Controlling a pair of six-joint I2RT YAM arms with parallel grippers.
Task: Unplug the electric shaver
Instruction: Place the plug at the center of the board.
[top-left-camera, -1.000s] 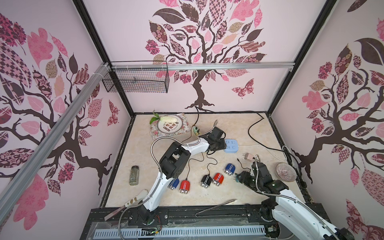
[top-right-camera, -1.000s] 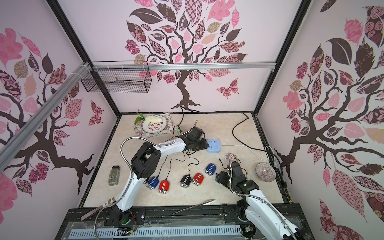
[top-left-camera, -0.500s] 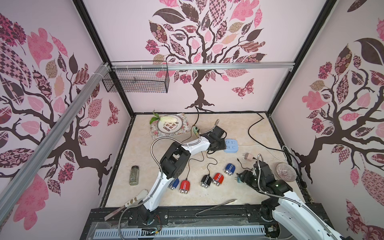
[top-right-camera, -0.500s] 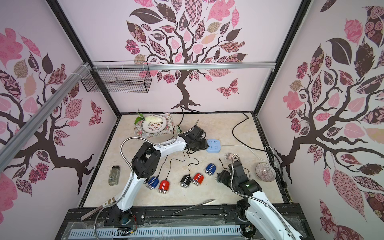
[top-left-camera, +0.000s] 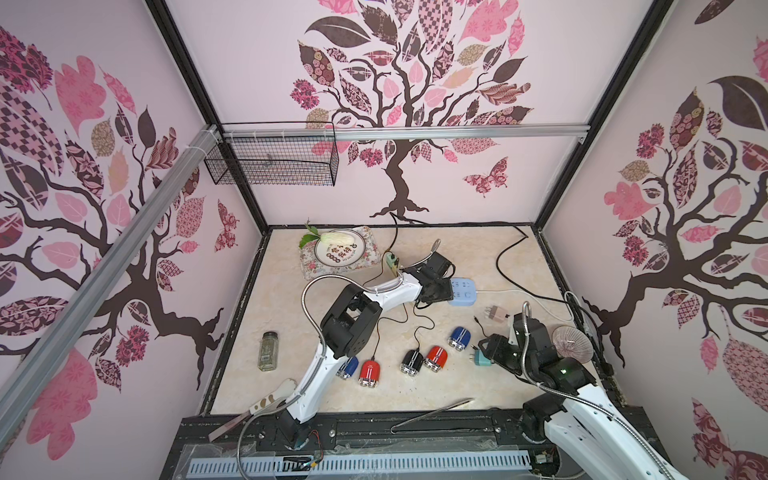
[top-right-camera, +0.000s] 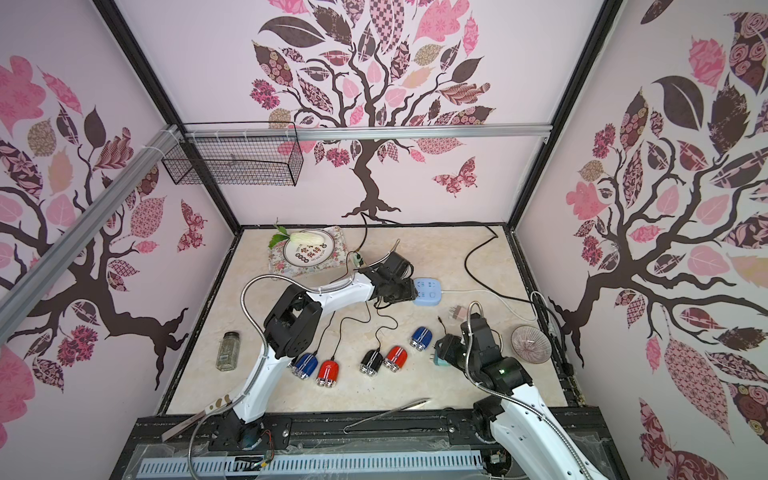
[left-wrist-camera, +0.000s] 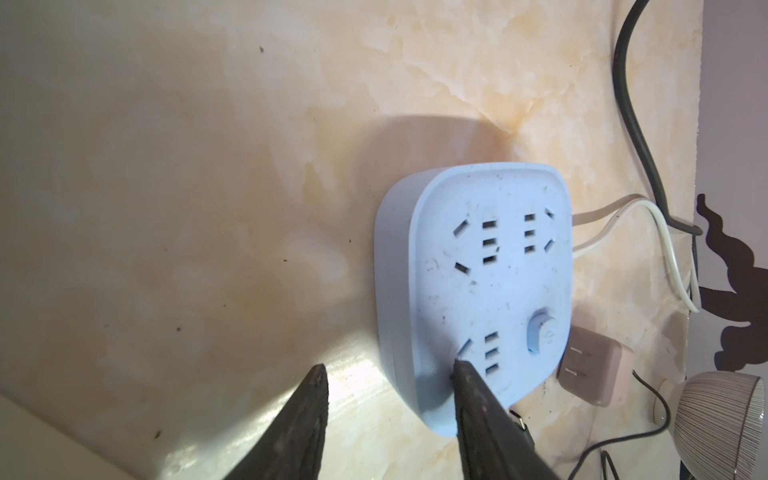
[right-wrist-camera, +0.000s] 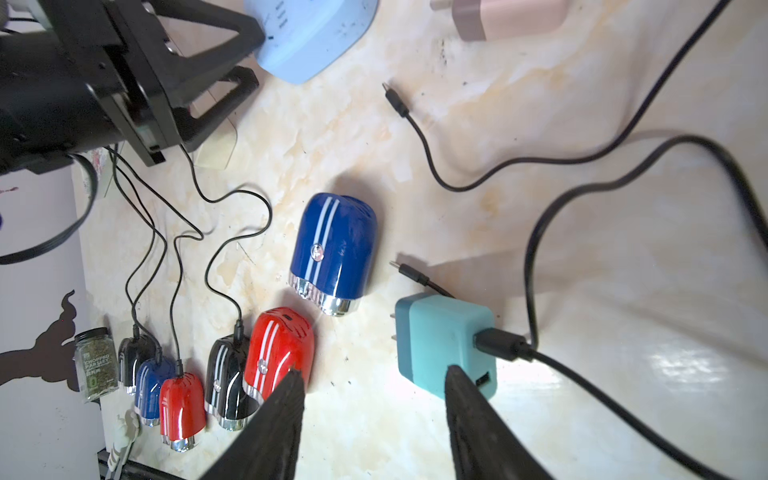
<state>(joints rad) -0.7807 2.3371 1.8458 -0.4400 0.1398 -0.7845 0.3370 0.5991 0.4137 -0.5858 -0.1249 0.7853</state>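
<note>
1. The blue shaver (right-wrist-camera: 338, 249) lies flat on the desk (top-left-camera: 415, 392), nearest the right arm, with nothing in its socket. A loose plug tip (right-wrist-camera: 409, 272) lies just beside it, so I'd call that one already unplugged
2. The red shaver (right-wrist-camera: 278, 349) next to it looks cord-free too
3. The black shaver (right-wrist-camera: 226, 374), right up against the red one, has a thin cord (right-wrist-camera: 216, 282) going into its rounded end. My guess is that one's next. It lies with its chrome head toward the front edge of the desk and its cord end toward the back wall, a bit slanted. So the plug should pull out backward along that line, not sideways
4. The right pincer (right-wrist-camera: 374, 371) has its jaws well apart and is holding nothing. One fingertip (right-wrist-camera: 457, 382) is over the corner of a teal charger (right-wrist-camera: 444, 340) lying on the desk, can't tell if it's touching. The black shaver is off to this pincer's left, with the red one in between
5. The left pincer (left-wrist-camera: 388, 365) is well away at the power strip (left-wrist-camera: 486, 291). Its jaws are spread too, one tip on the strip's face and the other over bare desk, gripping nothing. So the right arm is the closer one for the black shaver
</note>
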